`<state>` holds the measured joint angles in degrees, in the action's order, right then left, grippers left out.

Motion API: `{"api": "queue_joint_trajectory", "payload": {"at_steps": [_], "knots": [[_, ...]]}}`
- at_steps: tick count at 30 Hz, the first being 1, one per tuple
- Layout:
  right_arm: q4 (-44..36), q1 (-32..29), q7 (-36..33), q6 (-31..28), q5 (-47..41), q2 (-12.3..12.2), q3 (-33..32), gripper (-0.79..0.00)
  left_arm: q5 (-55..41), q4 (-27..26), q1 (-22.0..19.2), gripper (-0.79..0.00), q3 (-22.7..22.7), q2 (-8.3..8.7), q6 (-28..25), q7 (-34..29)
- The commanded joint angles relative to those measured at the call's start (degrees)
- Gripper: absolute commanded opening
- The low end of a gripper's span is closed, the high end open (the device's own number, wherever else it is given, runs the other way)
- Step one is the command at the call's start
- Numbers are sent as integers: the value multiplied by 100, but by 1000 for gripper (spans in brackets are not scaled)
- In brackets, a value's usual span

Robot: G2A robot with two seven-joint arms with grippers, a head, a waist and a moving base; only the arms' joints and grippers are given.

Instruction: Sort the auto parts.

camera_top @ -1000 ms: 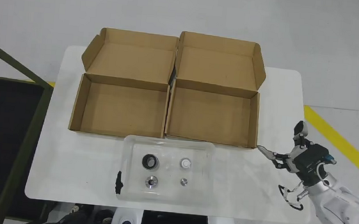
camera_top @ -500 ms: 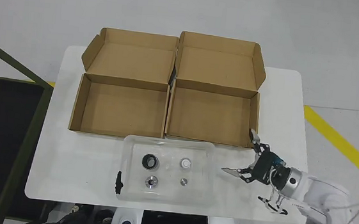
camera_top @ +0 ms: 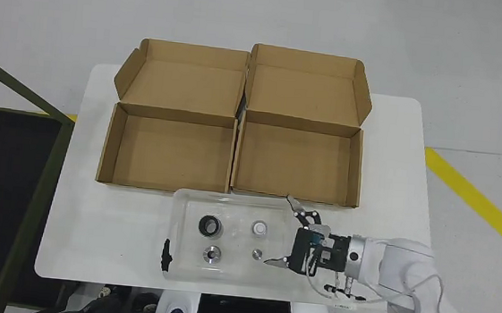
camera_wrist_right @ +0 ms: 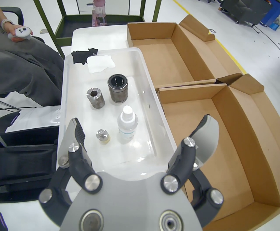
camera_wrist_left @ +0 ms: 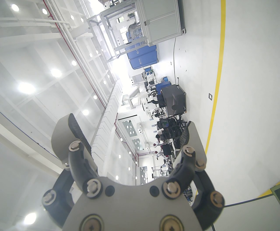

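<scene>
R gripper (camera_top: pixel 280 232) (camera_wrist_right: pixel 141 123) over the rt end of clear tray (camera_top: pixel 237 197) (camera_wrist_right: pixel 146 65), pointing along the tray's length. Fingers spread wide, nothing between them. One fingertip near tray's back-rt corner, close to front wall of R box (camera_top: pixel 297 163) (camera_wrist_right: pixel 221 144). The other is over tray's front side, just beside small stud (camera_top: pixel 258 254) (camera_wrist_right: pixel 102 135), w/ a gap showing. Height above tray floor: can't tell.

Parts: 4 in tray, all upright, apart from each other, roughly 2x2.
- linear bearing (camera_top: pixel 209 226) (camera_wrist_right: pixel 117 88): dark cylinder, black bore, back-left.
- dropper bottle (camera_top: pixel 262 227) (camera_wrist_right: pixel 127 122): white cap, back-rt, nearest the R gripper along w/ the stud.
- steel bushing (camera_top: pixel 214 255) (camera_wrist_right: pixel 95 98): grey, hole in top, front-left, just beside the bearing.
- small stud: metal top on a pale base, front-rt.

L box (camera_top: pixel 169 154) (camera_wrist_right: pixel 164 56) and R box side by side behind the tray, inner walls touching, lids folded back. Tray's back rim close along their front walls. All on white table (camera_top: pixel 388 151).

Black tape scraps (camera_top: pixel 167 257) (camera_wrist_right: pixel 83 55) on tray's left end, white paper scrap (camera_wrist_right: pixel 100 63) just beside them.

L gripper (camera_wrist_left: pixel 130 121): fingers wide apart, holding nothing, aimed about level across the hall.
</scene>
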<state>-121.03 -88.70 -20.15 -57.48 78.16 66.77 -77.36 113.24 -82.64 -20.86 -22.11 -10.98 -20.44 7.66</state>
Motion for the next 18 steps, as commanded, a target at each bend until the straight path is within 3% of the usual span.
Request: {"api": "queue_joint_trajectory", "payload": {"at_steps": [1,18], "knots": [[5,77,-98,31,31,-1,170,0,0,0,0,0,0,0,0,0],[450,735,-914,503,157,9,1176,0,0,0,0,0,0,0,0,0]]}}
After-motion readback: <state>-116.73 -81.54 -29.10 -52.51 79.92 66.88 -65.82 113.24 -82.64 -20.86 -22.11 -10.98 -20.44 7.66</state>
